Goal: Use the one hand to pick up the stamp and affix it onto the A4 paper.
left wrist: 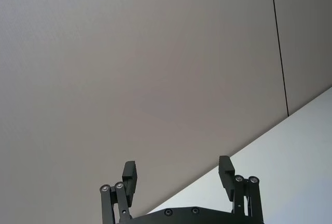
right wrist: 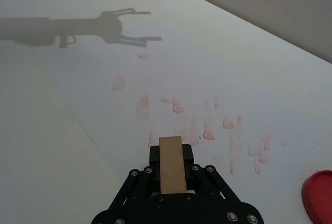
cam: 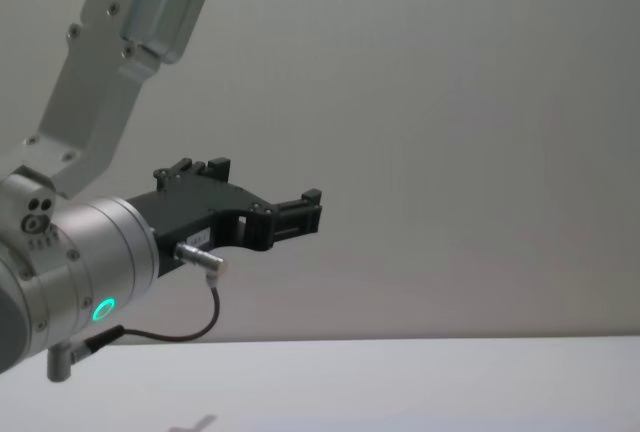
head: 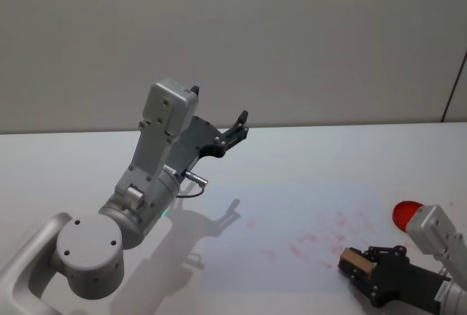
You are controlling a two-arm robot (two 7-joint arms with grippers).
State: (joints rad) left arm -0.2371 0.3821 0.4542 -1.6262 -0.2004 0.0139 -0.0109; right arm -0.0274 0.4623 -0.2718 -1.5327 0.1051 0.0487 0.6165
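Right gripper (right wrist: 171,155) sits closest to the lens, black fingers pinched on the stamp (right wrist: 171,165), one on each long side. My grip is on the sides so the tan faces stay free, probably to leave the inked face clear for pressing.

From the head view the stamp (head: 354,261) and my right gripper (head: 363,265) are low over the near right part of the A4 paper (head: 292,209), close to its near edge. I can't tell if the stamp touches the sheet or floats just above it.

Its long axis runs along my fingers, straight out from the wrist. The free end sticks past the fingertips and points across the paper toward my left side. It looks roughly level with the sheet, not upright.

Red prints (right wrist: 207,130) already cover the paper ahead of the stamp. Red pad (head: 407,215) sits just beside my right wrist, off the sheet's right edge, on the table (head: 73,162).

Left gripper (left wrist: 179,175) is parked, raised high over the left of the table, fingers spread wide, holding nothing, aimed at the wall. My guess is it's up there to stay out of the way.
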